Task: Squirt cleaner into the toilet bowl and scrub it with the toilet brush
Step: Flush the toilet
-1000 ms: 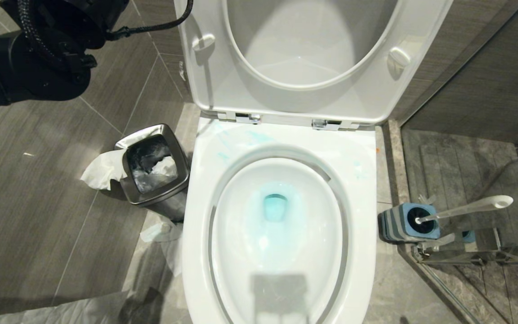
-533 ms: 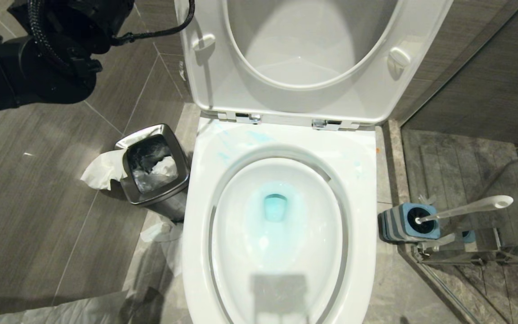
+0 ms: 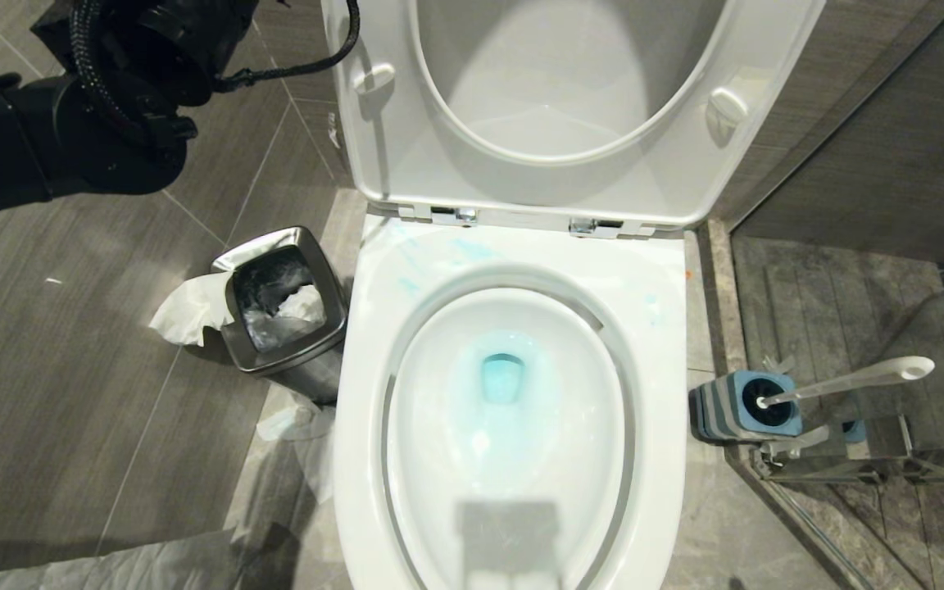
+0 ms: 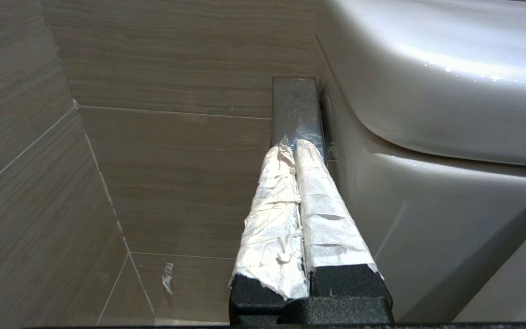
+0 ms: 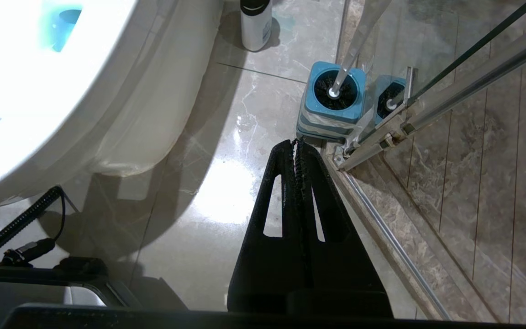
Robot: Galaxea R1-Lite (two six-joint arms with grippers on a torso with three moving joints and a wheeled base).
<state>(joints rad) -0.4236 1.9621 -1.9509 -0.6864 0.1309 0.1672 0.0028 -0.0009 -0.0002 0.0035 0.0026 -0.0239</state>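
In the head view, the bowl [image 3: 513, 492] is seen open, lid [image 3: 570, 106] raised; cleaner [image 3: 502, 378] is pooled blue at its drain, faint streaks on the far rim; the brush [image 3: 845, 381] is stood in its holder [image 3: 746, 404] right of the bowl; a bin [image 3: 283, 307] is set left; the left arm [image 3: 70, 106] is held far left.

In the left wrist view, the left gripper [image 4: 294, 147] is clenched, empty, beside the toilet's side.

In the right wrist view, the right gripper [image 5: 296, 144] is clenched, empty, near the holder [image 5: 334, 98]; a bottle [image 5: 255, 23] is stood further off.
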